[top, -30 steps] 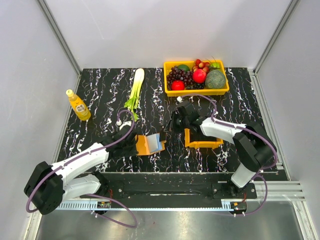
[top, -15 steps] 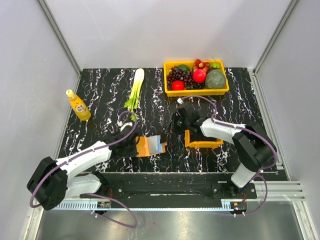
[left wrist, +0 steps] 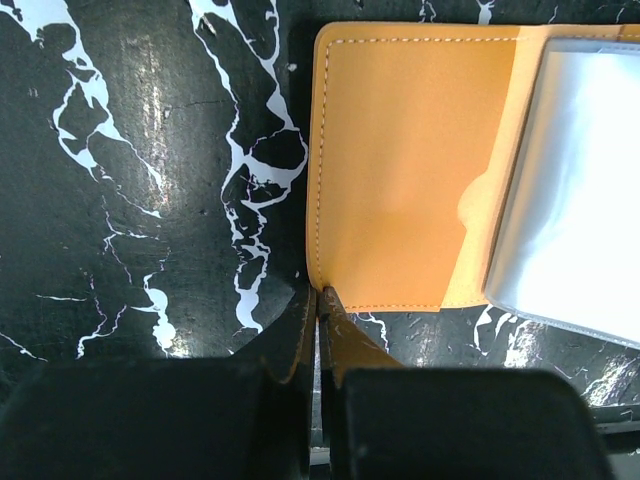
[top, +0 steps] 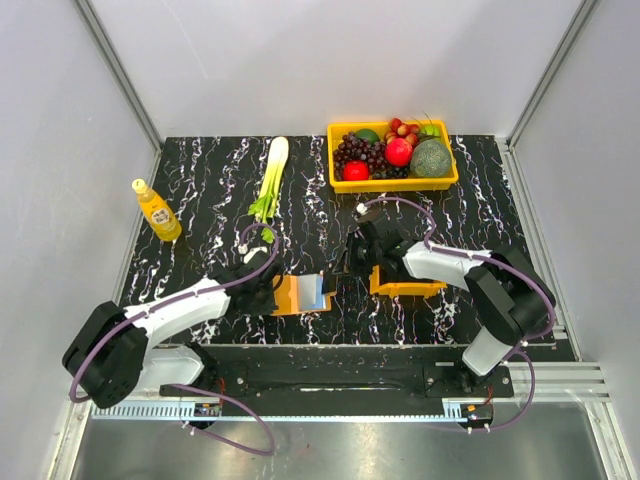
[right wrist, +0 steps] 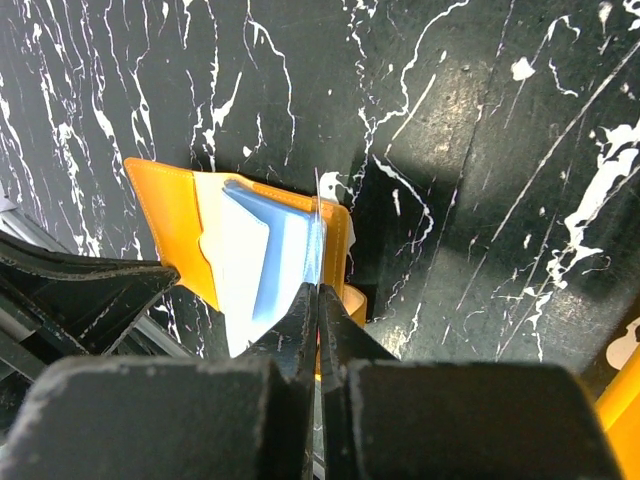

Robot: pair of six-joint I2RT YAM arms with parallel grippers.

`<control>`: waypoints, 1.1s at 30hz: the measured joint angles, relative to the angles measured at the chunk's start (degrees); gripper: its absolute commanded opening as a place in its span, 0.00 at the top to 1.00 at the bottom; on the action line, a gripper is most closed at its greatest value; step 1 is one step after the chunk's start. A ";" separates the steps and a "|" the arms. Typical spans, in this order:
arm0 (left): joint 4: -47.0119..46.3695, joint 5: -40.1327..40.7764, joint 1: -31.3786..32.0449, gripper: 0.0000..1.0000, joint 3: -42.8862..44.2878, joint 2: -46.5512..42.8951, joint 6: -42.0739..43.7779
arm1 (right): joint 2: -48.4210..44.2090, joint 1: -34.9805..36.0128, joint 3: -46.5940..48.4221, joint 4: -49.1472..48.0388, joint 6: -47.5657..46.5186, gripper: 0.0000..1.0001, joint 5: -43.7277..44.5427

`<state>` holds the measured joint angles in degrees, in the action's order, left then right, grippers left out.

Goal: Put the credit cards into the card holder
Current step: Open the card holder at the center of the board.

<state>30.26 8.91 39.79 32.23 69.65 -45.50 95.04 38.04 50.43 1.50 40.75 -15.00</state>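
Note:
The orange card holder (top: 290, 294) lies open on the table and fills the upper right of the left wrist view (left wrist: 400, 170). My left gripper (top: 270, 292) is shut on its near left corner (left wrist: 318, 292). Pale blue and white card (top: 314, 292) sleeves lie on the holder's right half and also show in the right wrist view (right wrist: 285, 250). My right gripper (top: 347, 266) hangs just right of the holder. It is shut (right wrist: 318, 290) on a thin credit card (right wrist: 319, 230), seen edge-on above the holder's right edge (right wrist: 170, 225).
A small orange raised-wall tray (top: 406, 283) sits under the right arm. A yellow fruit basket (top: 392, 181) stands at the back. A celery stalk (top: 270, 180) and a yellow bottle (top: 156, 211) are on the left.
The right gripper has come down and nearer to the holder's right edge. The left arm has shifted right, and the holder now lies flatter.

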 measured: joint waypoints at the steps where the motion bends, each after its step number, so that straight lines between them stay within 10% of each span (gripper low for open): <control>1: -0.04 0.04 0.00 1.00 0.02 0.17 0.00 | -0.07 -0.02 -0.02 0.02 -0.07 1.00 -0.22; 33: -1.90 -0.24 0.00 1.00 0.42 0.72 1.75 | -11.61 -1.73 0.87 3.41 -2.27 1.00 1.84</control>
<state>28.36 8.67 39.79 32.64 70.37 -43.75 83.44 36.32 51.31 4.91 38.48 -13.17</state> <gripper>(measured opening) 0.024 0.010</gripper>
